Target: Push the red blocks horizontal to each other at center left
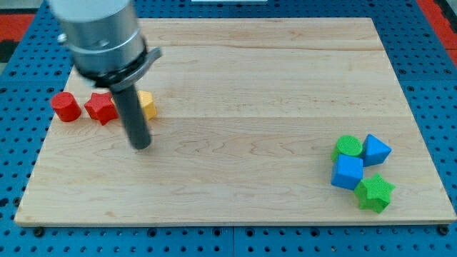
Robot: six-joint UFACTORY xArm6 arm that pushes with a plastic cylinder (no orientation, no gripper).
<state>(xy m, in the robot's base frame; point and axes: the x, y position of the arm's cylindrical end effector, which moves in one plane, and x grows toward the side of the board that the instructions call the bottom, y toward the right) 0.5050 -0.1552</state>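
Note:
A red cylinder block point(66, 106) and a red star block point(101, 108) lie side by side at the view's left, at mid height of the wooden board point(250, 143). My tip point(142, 145) rests on the board just right of and below the red star, apart from it. A yellow block point(147, 104) sits right of the star, partly hidden behind my rod.
At the view's lower right stands a cluster: a green cylinder point(348, 147), a blue triangular block point(376, 150), a blue cube point(348, 173) and a green star point(375, 193). A blue pegboard point(428, 71) surrounds the board.

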